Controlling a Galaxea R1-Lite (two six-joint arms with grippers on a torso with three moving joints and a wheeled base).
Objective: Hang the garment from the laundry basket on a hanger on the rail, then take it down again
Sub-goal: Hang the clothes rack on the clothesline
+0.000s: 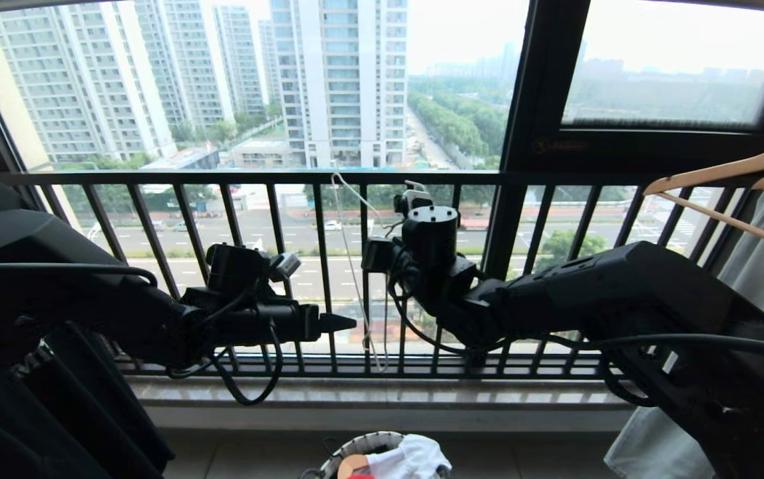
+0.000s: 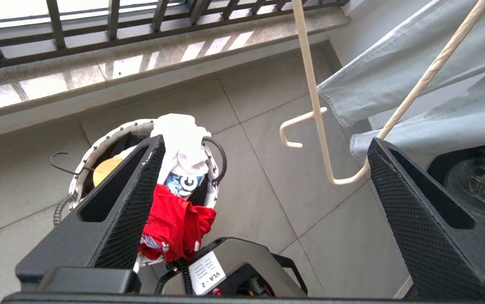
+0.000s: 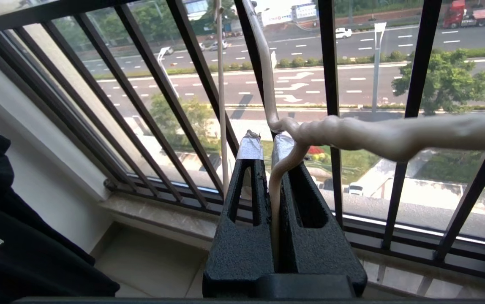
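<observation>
The red garment [image 2: 175, 219] lies crumpled in the laundry basket [image 2: 107, 137] on the floor, partly under a white cloth [image 2: 179, 135]. High above it my left gripper [image 2: 265, 141] is open and empty. My right gripper [image 3: 268, 143] is shut on the wire of the thin white hanger [image 3: 272, 190], held up in front of the window bars. In the head view the hanger [image 1: 354, 266] hangs between the two grippers, and in the left wrist view its end with a small hook shows between the left gripper's fingers [image 2: 132, 198]. The rail is out of view.
Black window railing [image 1: 382, 178] and a stone sill [image 1: 382, 392] stand close ahead. A pale grey garment [image 1: 755, 279] on wooden hangers [image 1: 721, 179] hangs at the right, and black clothing [image 1: 56, 399] at the left. The robot's base [image 2: 234, 266] sits beside the basket.
</observation>
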